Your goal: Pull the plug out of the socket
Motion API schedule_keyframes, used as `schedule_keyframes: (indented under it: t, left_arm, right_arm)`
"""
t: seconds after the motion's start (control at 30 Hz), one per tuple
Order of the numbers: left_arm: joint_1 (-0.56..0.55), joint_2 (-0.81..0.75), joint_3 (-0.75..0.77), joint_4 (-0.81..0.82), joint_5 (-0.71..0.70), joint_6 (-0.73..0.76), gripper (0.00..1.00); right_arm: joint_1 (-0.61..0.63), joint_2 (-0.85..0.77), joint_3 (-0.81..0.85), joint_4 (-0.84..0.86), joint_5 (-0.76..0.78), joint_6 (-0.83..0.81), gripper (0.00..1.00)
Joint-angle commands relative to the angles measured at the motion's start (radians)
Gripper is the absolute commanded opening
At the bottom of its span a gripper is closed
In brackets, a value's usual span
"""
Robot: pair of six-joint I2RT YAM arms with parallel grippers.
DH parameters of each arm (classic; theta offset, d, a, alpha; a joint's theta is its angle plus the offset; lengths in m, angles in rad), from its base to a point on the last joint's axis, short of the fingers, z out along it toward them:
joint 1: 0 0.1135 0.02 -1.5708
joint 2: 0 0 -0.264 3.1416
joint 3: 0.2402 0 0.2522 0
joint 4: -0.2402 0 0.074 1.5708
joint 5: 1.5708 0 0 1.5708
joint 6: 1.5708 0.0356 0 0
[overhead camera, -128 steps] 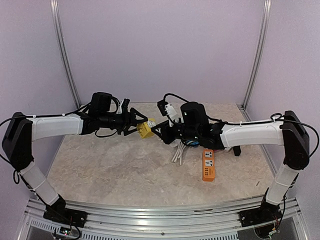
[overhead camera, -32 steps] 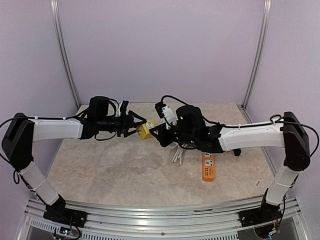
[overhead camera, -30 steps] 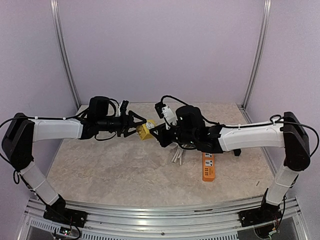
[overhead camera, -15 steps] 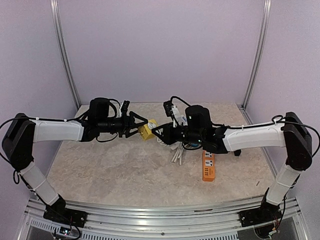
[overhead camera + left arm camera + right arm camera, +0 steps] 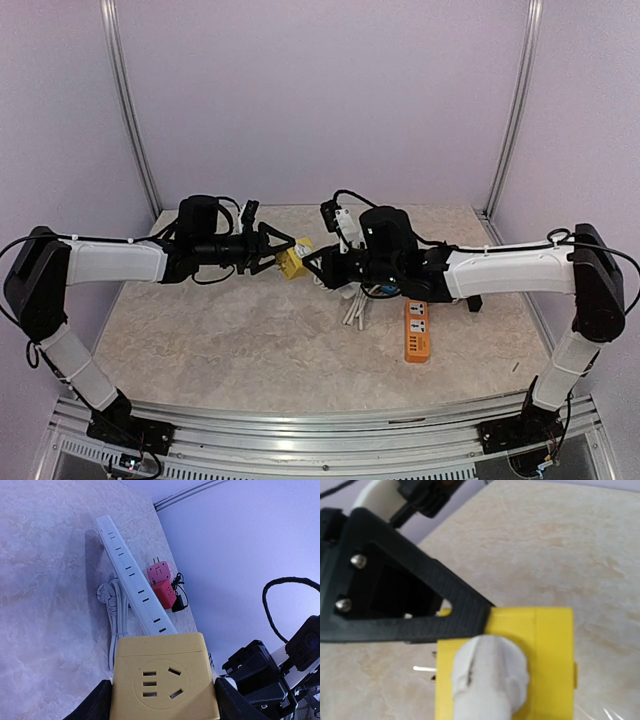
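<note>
A yellow socket cube (image 5: 291, 263) hangs in the air over the middle of the table. My left gripper (image 5: 283, 258) is shut on it from the left. In the left wrist view the cube (image 5: 165, 680) sits between my two black fingers (image 5: 92, 706), and its front face shows empty holes. My right gripper (image 5: 318, 268) meets the cube from the right and is shut on a white plug (image 5: 487, 672). In the right wrist view the plug lies against the cube's side face (image 5: 545, 655). I cannot tell whether its pins are still inside. My right fingers are hidden in that view.
An orange power strip (image 5: 417, 331) lies on the table under my right arm. A white power strip (image 5: 131, 575) with a coiled white cord (image 5: 114, 615) lies beneath the cube. A pink and red adapter (image 5: 162, 582) sits beside it. Metal posts (image 5: 125, 100) stand at the back corners.
My right wrist has rolled and its forearm has shifted slightly left and right while staying at the cube. The left gripper and the yellow cube have barely moved.
</note>
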Motion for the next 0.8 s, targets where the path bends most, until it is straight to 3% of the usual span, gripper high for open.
schedule_keyframes:
  t: [0.0,0.17,0.3,0.5,0.63,0.77]
  left_arm:
    - [0.009,-0.023,0.01,-0.08,-0.022,0.07,0.27]
    - [-0.002,-0.052,0.014,-0.114,-0.088,0.106,0.24]
    - [-0.005,-0.049,0.025,-0.125,-0.088,0.115,0.24]
    - [-0.039,-0.054,0.055,-0.205,-0.173,0.191,0.24]
    - [-0.063,-0.062,0.087,-0.26,-0.227,0.246,0.24]
    - [-0.084,-0.059,0.11,-0.301,-0.259,0.285,0.24]
  right_arm:
    - [-0.01,-0.015,0.075,-0.11,0.173,0.009,0.09]
    - [-0.013,-0.032,0.085,-0.113,0.121,-0.015,0.46]
    - [-0.025,-0.048,0.08,-0.122,0.093,-0.024,0.65]
    - [-0.032,-0.033,0.128,-0.217,-0.009,-0.073,0.68]
    - [-0.042,-0.02,0.152,-0.303,-0.081,-0.118,0.57]
    - [-0.085,-0.008,0.152,-0.335,-0.192,-0.109,0.53]
